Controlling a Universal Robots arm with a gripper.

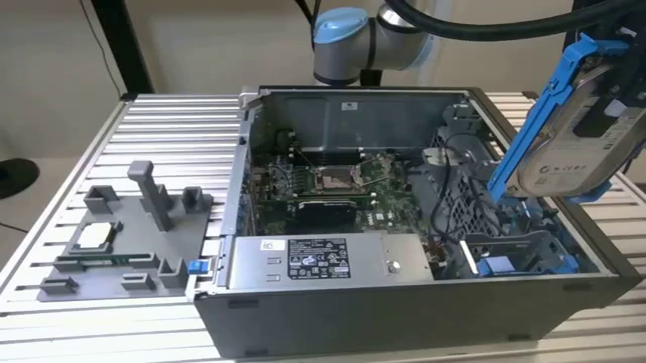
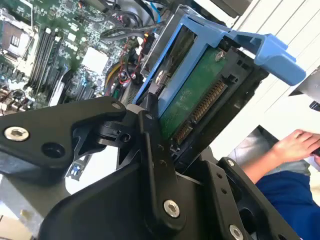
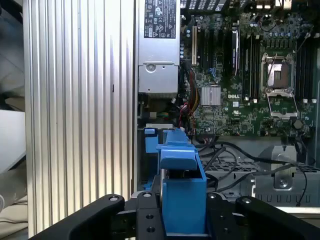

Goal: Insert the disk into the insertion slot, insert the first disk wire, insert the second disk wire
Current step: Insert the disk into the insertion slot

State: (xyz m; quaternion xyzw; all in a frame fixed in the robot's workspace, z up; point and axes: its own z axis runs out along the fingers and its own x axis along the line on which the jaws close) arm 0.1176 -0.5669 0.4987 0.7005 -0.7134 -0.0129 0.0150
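Note:
My gripper (image 3: 183, 221) is shut on the disk (image 1: 570, 151), a silver-grey drive in a bright blue carrier frame (image 1: 535, 125). In the exterior view the disk hangs tilted, almost on edge, above the right side of the open computer case (image 1: 404, 318). In the second wrist view the disk's green circuit side (image 2: 195, 100) and connector row show, with a black finger (image 2: 152, 150) pressed against the carrier. The insertion slot (image 1: 515, 253), a grey metal bay in the case's near right corner, lies below the disk and apart from it. Black cables (image 1: 449, 200) lie loose beside the bay.
A grey power-supply box (image 1: 323, 261) sits at the case front, the motherboard (image 1: 333, 181) behind it. A grey fixture (image 1: 121, 242) with small parts stands on the ribbed table (image 1: 172, 121) at the exterior view's left. A person's hand (image 2: 295, 145) is beyond the case.

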